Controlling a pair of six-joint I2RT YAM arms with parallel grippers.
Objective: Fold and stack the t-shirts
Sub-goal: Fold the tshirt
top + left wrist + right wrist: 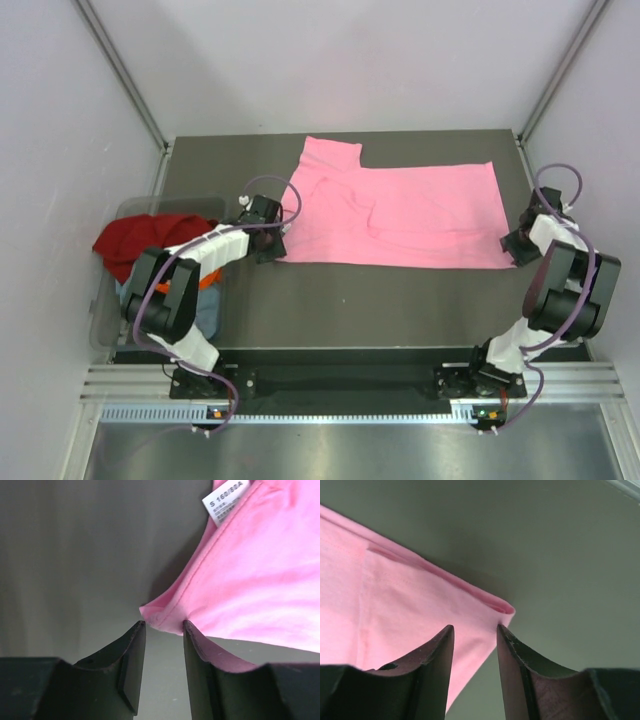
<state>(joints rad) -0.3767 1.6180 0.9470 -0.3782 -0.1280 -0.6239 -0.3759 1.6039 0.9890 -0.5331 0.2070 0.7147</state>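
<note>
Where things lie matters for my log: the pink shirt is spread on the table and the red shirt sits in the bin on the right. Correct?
No: the bin holding the red shirt is on the left, not the right, per the top view. The pink shirt is spread on the table.

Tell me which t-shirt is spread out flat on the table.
The bright pink t-shirt; the dark red t-shirt and the rest lie bunched in the clear bin at the left.
</note>
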